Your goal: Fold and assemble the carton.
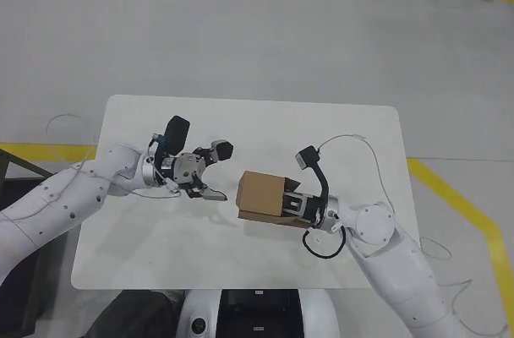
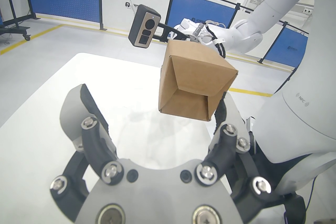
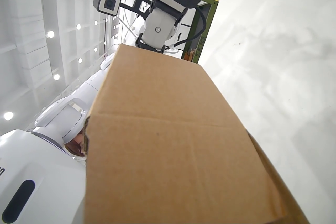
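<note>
A brown carton (image 1: pixel 261 196) hangs a little above the white table (image 1: pixel 155 245), right of centre. My right gripper (image 1: pixel 296 205) is shut on the wall of its open right end. In the right wrist view the carton's side (image 3: pixel 170 143) is close to the camera. My left gripper (image 1: pixel 218 172) stands open just left of the carton, fingers spread wide and empty. In the left wrist view the carton's (image 2: pixel 194 78) near end, with flaps folded inward, faces the left gripper (image 2: pixel 153 101). One of its fingertips (image 2: pixel 223 104) is close to the carton's lower corner.
A dark green frame (image 1: pixel 3 169) stands on the floor by the table's left edge. A thin cable loops above the table near its right edge (image 1: pixel 371 152). Bare tabletop lies in front of and behind both grippers.
</note>
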{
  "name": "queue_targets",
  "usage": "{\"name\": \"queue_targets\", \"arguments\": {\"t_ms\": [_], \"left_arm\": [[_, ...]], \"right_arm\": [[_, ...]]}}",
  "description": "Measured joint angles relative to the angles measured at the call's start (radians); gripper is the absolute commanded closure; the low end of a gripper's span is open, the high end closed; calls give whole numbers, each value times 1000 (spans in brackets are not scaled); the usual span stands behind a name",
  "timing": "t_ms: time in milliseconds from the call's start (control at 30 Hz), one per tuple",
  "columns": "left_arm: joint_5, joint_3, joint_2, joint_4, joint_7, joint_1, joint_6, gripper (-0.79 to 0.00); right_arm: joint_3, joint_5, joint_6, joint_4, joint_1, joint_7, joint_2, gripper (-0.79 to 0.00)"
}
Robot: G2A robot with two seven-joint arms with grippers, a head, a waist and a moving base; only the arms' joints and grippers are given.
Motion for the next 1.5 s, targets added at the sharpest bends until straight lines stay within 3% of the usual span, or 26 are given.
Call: {"name": "queue_targets", "arguments": {"t_ms": [367,667,967,1500], "left_arm": [[-77,-15,-47,15,-138,0,0,-785],[-96,-39,-70,22,-184,13,0,-785],[-105,-62,-77,21,-198,28,0,-785],[-49,-120,-59,32,-168,87,0,-785]], "right_arm": [[-19,-18,7,-12,3,-7,1,0],[-36,-20,10,-15,9,-8,0,0],[-43,5,5,0,21,-7,-1,0],[-34,44,-7,4,15,3,3,0]]}}
